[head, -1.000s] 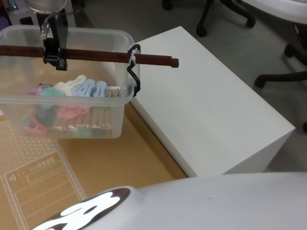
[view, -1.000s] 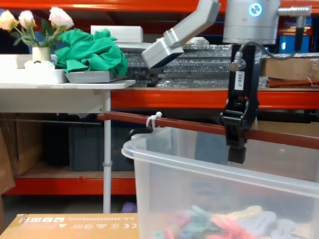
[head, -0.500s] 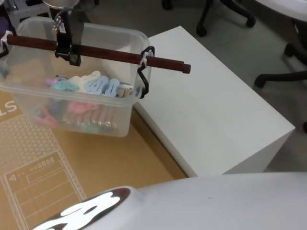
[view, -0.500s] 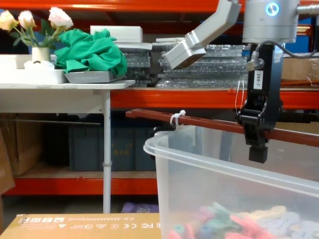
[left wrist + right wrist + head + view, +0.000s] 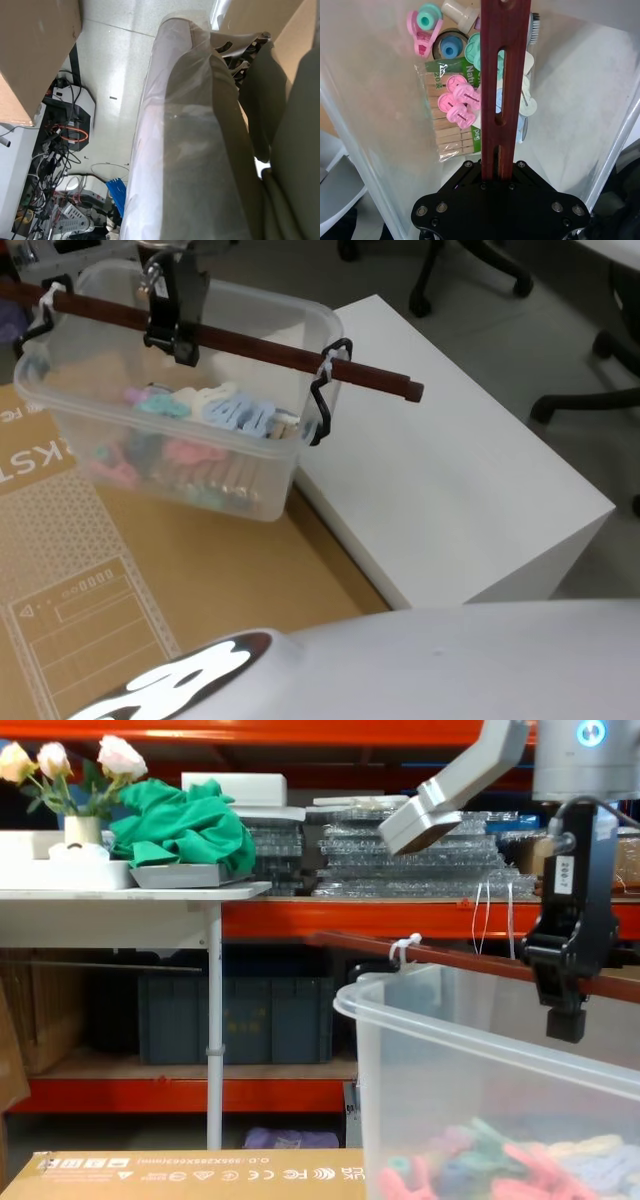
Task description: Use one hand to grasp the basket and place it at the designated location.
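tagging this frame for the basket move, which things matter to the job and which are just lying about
Part of the job: basket; handle bar; right gripper, shut on the bar; white block beside the basket, possibly the drop spot.

Lying about: green cloth; flowers; grey-blue crates; office chairs; cardboard carton under the basket.

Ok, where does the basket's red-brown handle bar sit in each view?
Head view: handle bar slants across the upper left.
Chest view: handle bar slopes down toward the right edge.
Right wrist view: handle bar runs up the centre.
Left wrist view: faces floor and cables.
Shared landmark: right gripper clamped on it.
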Action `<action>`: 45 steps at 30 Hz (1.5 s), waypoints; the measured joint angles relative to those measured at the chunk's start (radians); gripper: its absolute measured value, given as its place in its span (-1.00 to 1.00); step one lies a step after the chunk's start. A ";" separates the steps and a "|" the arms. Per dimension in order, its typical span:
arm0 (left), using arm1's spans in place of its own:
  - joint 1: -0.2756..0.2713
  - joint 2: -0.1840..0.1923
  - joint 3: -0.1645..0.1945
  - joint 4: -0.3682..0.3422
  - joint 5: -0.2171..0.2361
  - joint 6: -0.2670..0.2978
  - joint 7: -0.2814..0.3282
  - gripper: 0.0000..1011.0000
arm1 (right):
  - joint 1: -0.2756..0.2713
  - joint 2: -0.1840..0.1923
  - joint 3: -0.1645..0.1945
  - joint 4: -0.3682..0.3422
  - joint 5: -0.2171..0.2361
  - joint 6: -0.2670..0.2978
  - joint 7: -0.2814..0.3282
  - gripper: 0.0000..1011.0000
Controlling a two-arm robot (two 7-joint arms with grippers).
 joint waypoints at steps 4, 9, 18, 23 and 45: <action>0.000 0.000 0.000 0.000 0.000 0.000 0.000 -1.00 | 0.001 0.015 0.003 -0.012 -0.005 0.015 0.004 -1.00; 0.000 0.000 0.000 0.000 0.000 0.000 0.000 -1.00 | 0.004 0.033 0.008 -0.026 -0.011 0.037 0.009 -1.00; 0.000 0.000 0.000 0.000 0.000 0.000 0.000 -1.00 | 0.008 0.082 0.018 -0.067 -0.025 0.110 0.019 -1.00; 0.000 0.000 0.000 0.001 0.000 0.000 0.000 -1.00 | 0.006 0.110 0.024 -0.092 -0.030 0.144 0.022 -1.00; 0.000 0.000 0.000 0.000 0.000 0.000 0.000 -1.00 | -0.012 0.216 0.048 -0.183 -0.045 0.257 0.052 -1.00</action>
